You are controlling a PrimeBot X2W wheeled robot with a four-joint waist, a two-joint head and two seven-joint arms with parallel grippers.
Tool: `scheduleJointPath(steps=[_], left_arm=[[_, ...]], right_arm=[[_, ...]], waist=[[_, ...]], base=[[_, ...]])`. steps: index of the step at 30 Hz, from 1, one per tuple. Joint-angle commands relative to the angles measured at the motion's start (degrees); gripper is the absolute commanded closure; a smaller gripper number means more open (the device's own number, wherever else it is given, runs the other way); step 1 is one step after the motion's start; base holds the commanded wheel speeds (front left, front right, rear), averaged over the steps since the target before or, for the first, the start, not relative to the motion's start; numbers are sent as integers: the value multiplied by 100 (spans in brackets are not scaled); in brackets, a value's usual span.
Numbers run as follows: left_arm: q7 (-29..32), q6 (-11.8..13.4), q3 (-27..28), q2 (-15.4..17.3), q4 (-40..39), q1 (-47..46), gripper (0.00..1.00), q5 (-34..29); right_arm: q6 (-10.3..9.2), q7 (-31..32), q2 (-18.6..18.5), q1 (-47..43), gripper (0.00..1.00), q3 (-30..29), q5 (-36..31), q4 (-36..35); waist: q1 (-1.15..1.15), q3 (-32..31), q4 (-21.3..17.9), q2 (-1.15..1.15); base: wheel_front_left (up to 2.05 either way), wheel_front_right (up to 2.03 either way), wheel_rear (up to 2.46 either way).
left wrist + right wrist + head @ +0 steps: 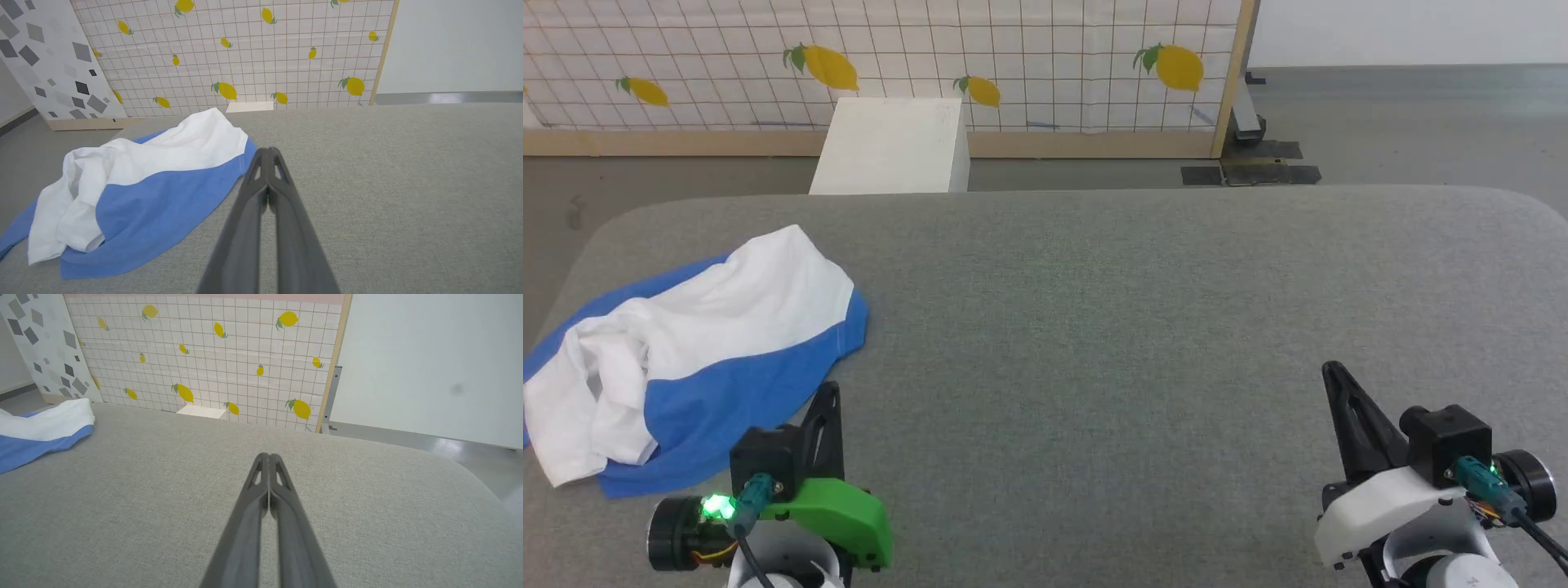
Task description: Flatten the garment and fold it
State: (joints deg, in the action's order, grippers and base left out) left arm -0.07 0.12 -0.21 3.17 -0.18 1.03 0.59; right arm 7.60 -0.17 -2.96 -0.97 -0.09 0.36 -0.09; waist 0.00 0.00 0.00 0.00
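Head view: our garment [711, 359] lies crumpled at the frame's left on the grey table [1135, 327], white cloth bunched over blue. Our left gripper [831, 390], just beside its hem, and our right gripper [1331, 371], at lower right, have their fingers pressed together, empty. We judge that flattening and folding both remain.
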Motion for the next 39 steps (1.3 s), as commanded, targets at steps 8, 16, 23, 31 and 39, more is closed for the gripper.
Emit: scheduleJointPath(steps=[8, 16, 23, 31, 39], left_arm=[[7, -12, 21, -29, 18, -103, 100, -59], [7, -12, 21, -29, 18, -103, 100, -59], [7, -12, 21, -29, 18, -103, 100, -59], [-46, 0, -39, 1, -4, 29, 0, 19], [-140, 1, -83, -1, -24, 78, 0, 44]], right_arm=[[-11, 17, 8, 97, 100, 9, -36, 9], [-11, 17, 8, 97, 100, 9, -36, 9], [-11, 17, 8, 97, 100, 9, -36, 9], [0, -45, -1, -24, 0, -39, 61, 1], [-1, -139, 0, -71, 0, -133, 131, -4]], waist=[[0, 0, 0, 0], [0, 0, 0, 0], [0, 0, 0, 0], [0, 0, -2, 0], [0, -3, -6, 0]], base=[[0, 0, 0], [0, 0, 0], [0, 0, 0], [0, 0, 0], [0, 0, 0]])
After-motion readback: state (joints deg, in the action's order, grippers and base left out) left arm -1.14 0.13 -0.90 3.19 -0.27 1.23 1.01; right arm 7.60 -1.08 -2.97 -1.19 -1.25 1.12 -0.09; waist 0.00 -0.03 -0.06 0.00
